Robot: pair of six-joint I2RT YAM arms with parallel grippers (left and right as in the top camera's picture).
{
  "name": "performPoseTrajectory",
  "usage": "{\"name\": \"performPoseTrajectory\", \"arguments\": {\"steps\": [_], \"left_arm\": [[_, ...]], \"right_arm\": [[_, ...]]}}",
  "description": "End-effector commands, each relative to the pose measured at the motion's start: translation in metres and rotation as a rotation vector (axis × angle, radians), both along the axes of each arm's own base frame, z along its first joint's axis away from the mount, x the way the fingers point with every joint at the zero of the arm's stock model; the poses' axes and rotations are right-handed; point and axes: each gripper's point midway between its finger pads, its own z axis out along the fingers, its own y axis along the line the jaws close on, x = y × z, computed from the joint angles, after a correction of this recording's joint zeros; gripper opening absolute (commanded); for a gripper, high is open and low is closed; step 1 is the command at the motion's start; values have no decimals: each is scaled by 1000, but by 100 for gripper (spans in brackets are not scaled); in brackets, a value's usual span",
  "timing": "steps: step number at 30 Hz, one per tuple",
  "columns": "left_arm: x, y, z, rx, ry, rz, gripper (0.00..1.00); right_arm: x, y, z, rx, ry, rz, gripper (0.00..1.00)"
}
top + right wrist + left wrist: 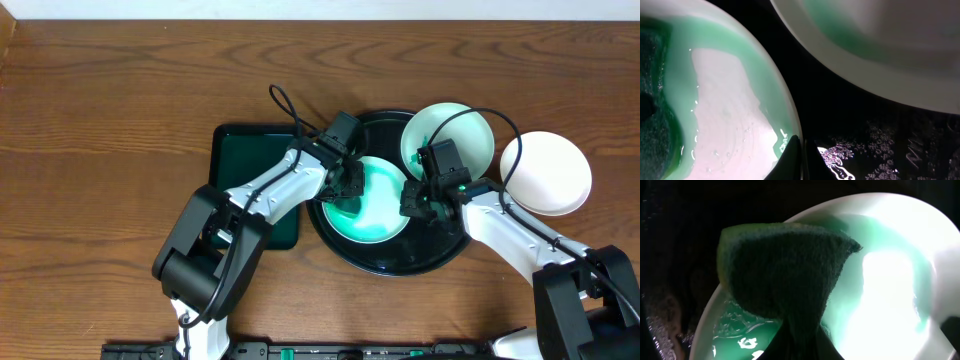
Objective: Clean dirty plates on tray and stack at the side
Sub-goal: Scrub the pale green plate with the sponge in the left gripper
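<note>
- Overhead: the black tray (392,262) sits mid-surface (100,100), with a green tray (240,160) just beside it on its left.
- The wet plate (385,215) lies inside the tray, left of its centre, with green liquid pooled in it.
- The second plate (455,130) is at the tray's far right edge. It is tilted and leans over the rim.
- The third plate (545,172) is off the tray, on the surface to its right. It looks clean and white.
- My left gripper (345,190) is over the wet plate's left side, closed on a sponge (340,205) that it presses into the liquid.
- My right gripper (418,198) is at the wet plate's right rim, inside the tray.
- Left wrist: the sponge (785,270) fills the middle, dark scouring face toward me with a yellow-green edge, bent in the grip.
- The sponge's lower part is against the wet plate (890,280), which glares white and green. The tray (670,280) is dark on the left.
- Right wrist: the right gripper (802,160) is closed, its tips together right at the wet plate's (725,100) rim. I cannot tell whether the rim is pinched between them.
- The second plate (880,40) hangs above on the upper right, apart from the wet plate, with bare, wet tray (865,145) between them.
- The sponge (655,100) shows as a dark green patch at the far left of the wet plate.
</note>
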Motion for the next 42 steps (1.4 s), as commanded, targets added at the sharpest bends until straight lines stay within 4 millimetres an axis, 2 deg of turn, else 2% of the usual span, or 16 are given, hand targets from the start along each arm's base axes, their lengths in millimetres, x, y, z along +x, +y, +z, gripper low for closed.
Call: {"name": "performPoseTrajectory", "arguments": {"steps": [1,4,9,14,17,19,22,26,29,38,41,42], "left_arm": [[-62,-31,-36,-145,248,-134,7],[-64,-41,-28,-210,257,-153,7],[-58,-45,-9,-238,211,-161,7],[-50,-51,33,-294,120,-175,8],[-43,-54,67,-337,31,-186,7],[-35,-50,85,-322,-41,-171,7],[-21,-32,94,-230,-136,-101,7],[-10,-12,85,-114,-173,-25,7],[-5,3,69,-17,-175,20,7],[7,-1,34,34,-197,-68,7],[11,0,12,70,-193,-85,7],[12,6,-1,113,-187,-81,7]], "right_arm": [[-2,0,-1,-7,2,0,1],[-2,0,-1,-6,1,0,1],[-2,3,0,3,-5,24,1],[-2,6,1,19,-6,40,1],[-2,6,1,18,-5,40,1],[-2,6,1,18,-5,40,1],[-2,6,1,18,-5,40,1],[-2,6,1,18,-5,40,1],[-2,6,1,18,-5,40,1],[-2,6,1,18,-5,40,1],[-2,6,1,18,-5,40,1],[-2,6,1,18,-5,40,1]]}}
